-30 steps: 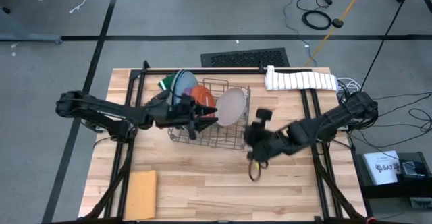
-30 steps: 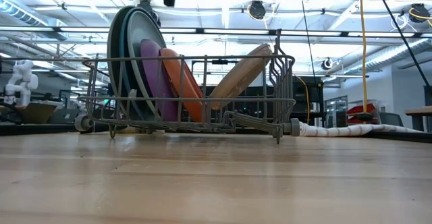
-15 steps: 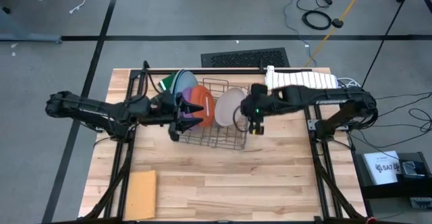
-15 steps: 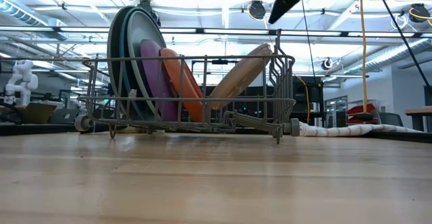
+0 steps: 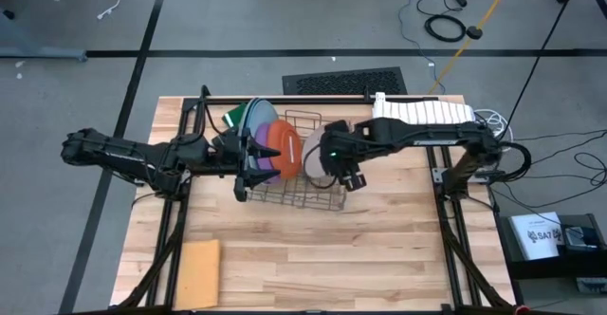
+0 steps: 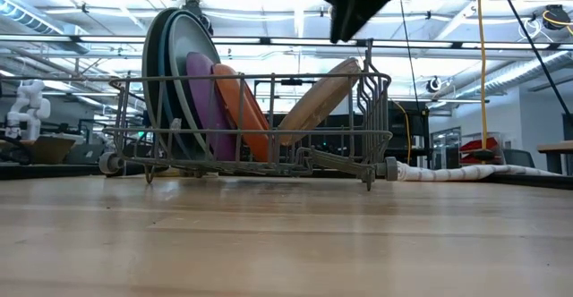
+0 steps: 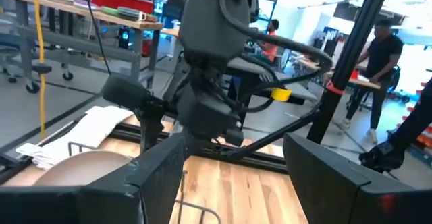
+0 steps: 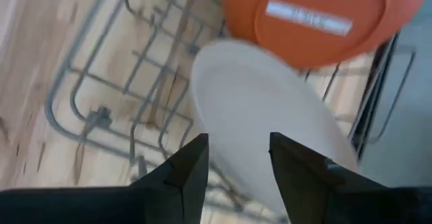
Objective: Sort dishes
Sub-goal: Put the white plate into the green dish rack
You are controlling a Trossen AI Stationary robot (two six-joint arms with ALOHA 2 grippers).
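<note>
A wire rack [image 5: 327, 198] [image 6: 376, 109] holds the dishes on edge. Large grey-blue and pale teal plates [image 6: 170, 73] [image 5: 254, 116] stand at its left end, then a purple plate [image 6: 204, 100] and an orange plate [image 6: 248, 109] [image 5: 285, 140] [image 8: 310, 15]. A light grey plate [image 6: 318, 96] [image 5: 311, 154] [image 8: 263, 123] leans toward the rack's right wall. My right gripper [image 5: 349, 175] [image 6: 345, 33] [image 8: 239, 163] hovers part open above the light grey plate, apart from it. My left gripper [image 5: 245, 168] [image 7: 233, 183] is part open over the rack's left end.
A tan square sheet [image 5: 197, 272] lies at the table's near left corner. A white rolled towel [image 5: 422, 113] [image 6: 466, 172] lies at the far right edge. Bare wood spreads in front of the rack. People stand in the room behind, seen in the left wrist view.
My right gripper has swung from the rack's near right toward the far side, and now stands over the light grey plate. My left gripper has drawn back toward the table's left edge. The plates have not moved.
</note>
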